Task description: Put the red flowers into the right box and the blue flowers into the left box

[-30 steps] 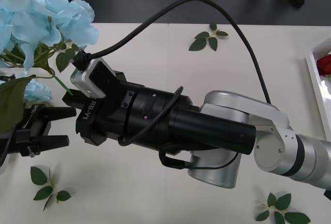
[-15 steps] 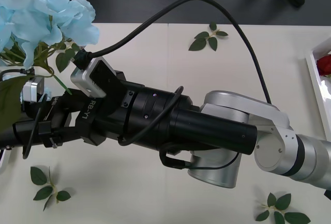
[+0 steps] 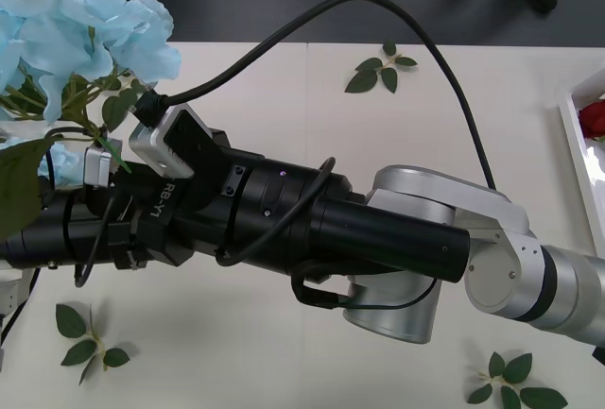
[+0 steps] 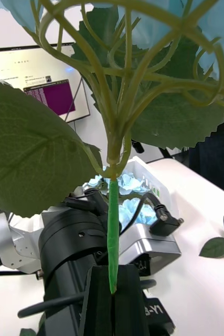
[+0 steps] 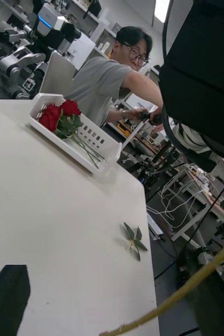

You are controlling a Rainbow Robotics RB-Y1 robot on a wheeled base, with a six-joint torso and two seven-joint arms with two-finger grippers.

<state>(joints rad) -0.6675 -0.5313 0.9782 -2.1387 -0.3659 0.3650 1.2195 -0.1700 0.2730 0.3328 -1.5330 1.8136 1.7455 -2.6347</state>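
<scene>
My right gripper (image 4: 112, 296) is shut on the thin green stem (image 4: 113, 226) of a blue flower (image 3: 66, 26), held up over the table's left side with its big green leaves (image 4: 33, 147) spread out. In the front view the right gripper (image 3: 121, 168) sits at the end of the black arm reaching left. Beyond it the left box (image 4: 152, 185) holds more blue flowers (image 4: 126, 185). My left gripper (image 5: 112, 296) is open, its arm (image 3: 57, 239) tucked under the right wrist, and the held stem (image 5: 188, 291) crosses near it. The red flowers (image 5: 58, 113) lie in the right box (image 5: 93, 139).
Loose green leaf sprigs lie on the white table: one at the far middle (image 3: 378, 69), one at the front left (image 3: 85, 338), one at the front right (image 3: 515, 385). A thick black cable (image 3: 378, 12) arches over the right arm. The table's far edge meets dark floor.
My left arm has moved right and slid under the right wrist; its open fingers, seen a second ago in the front view, are now covered. The right arm and held blue flower have barely moved.
</scene>
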